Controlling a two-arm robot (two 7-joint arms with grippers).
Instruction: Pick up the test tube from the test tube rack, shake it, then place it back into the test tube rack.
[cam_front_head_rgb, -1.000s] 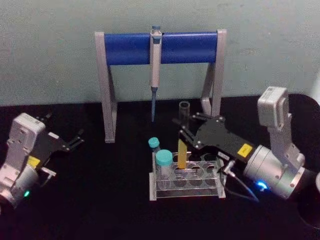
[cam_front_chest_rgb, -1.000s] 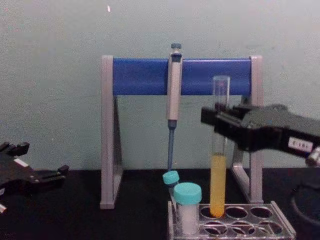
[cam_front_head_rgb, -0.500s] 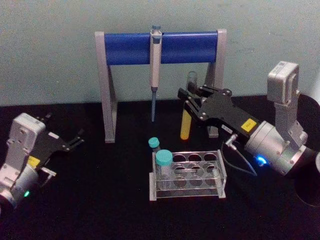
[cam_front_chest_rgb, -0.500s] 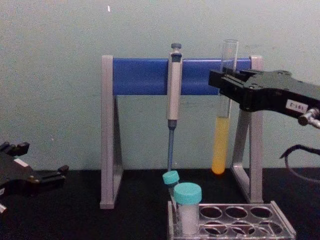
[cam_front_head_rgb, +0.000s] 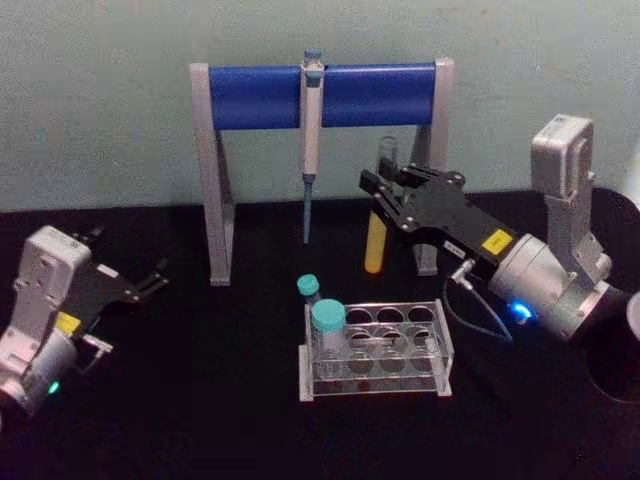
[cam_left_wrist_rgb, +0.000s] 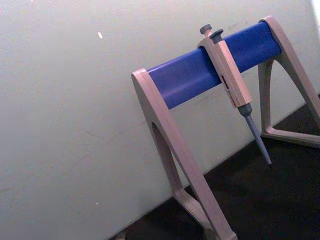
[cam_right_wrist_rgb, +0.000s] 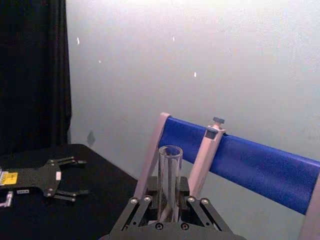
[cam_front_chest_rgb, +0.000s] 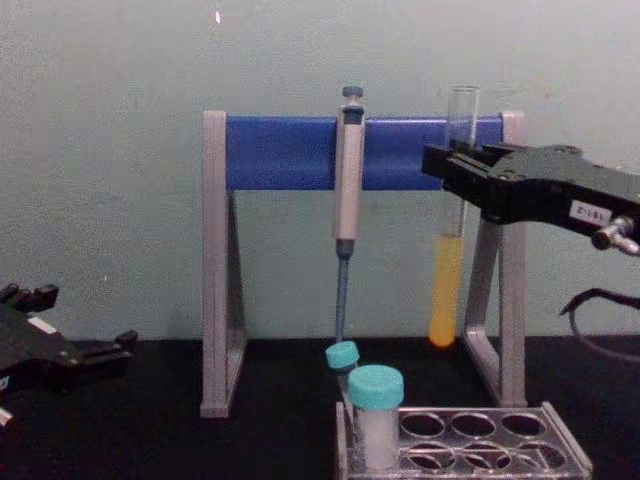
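With the right end effector (cam_front_head_rgb: 381, 196) clamped on the upright test tube (cam_front_head_rgb: 375, 250), held clear above and behind the rack (cam_front_head_rgb: 376, 388), shaking looks next and needs gentle swings since the tube is uncapped; the left end effector (cam_front_head_rgb: 154, 279) sits open at the left.

Test tube (cam_front_chest_rgb: 447, 285) in right claw (cam_front_chest_rgb: 458, 172): clear glossy glass. Test tube rack (cam_front_chest_rgb: 470, 447) below claw: clear shiny plastic. Claw body: matt black. Table (cam_front_head_rgb: 200, 400): smooth matt black.
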